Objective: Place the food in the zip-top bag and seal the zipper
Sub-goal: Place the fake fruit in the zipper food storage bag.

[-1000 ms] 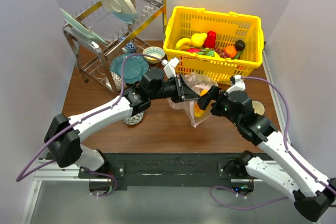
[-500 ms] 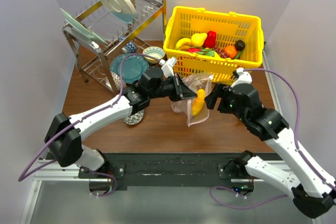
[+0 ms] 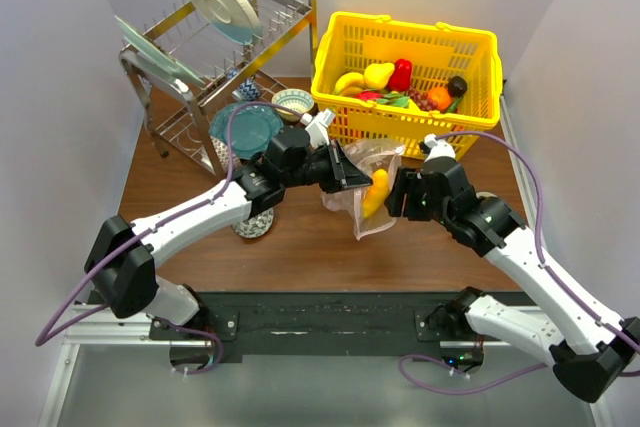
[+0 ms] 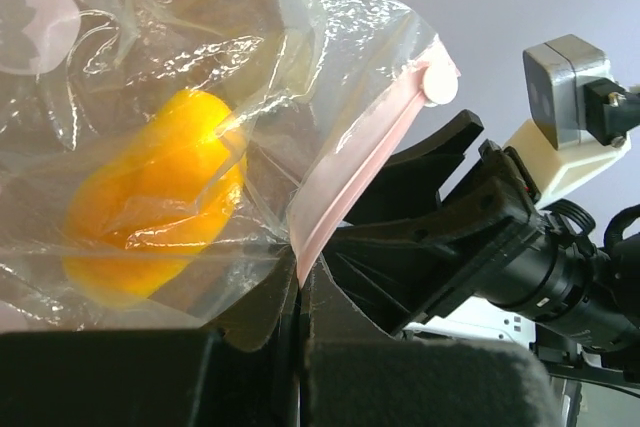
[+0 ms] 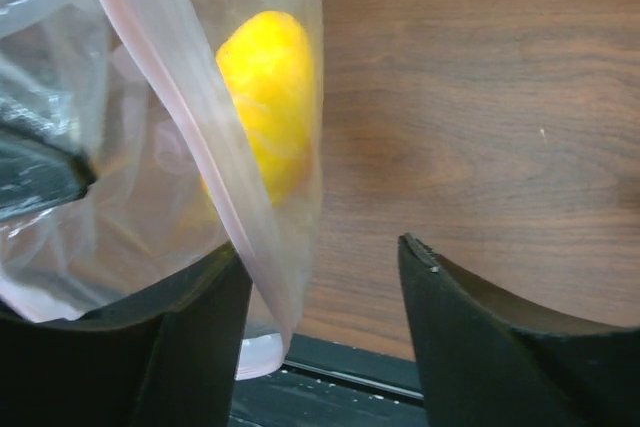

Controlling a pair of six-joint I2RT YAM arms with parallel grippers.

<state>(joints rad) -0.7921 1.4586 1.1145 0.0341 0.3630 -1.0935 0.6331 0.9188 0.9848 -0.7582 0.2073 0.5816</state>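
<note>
Top view: both arms reach inward over the table (image 3: pixel 300 237), with the left gripper (image 3: pixel 345 169) and right gripper (image 3: pixel 397 194) flanking the zip-top bag (image 3: pixel 362 219), which is held up in front of the yellow basket (image 3: pixel 420 47). Left wrist: jaws pinched tight on the bag edge at the pink zipper (image 4: pixel 350 182), yellow food piece (image 4: pixel 150 197) inside the bag. Right wrist: jaws parted, zipper strip hanging between them, nothing clamped.
</note>
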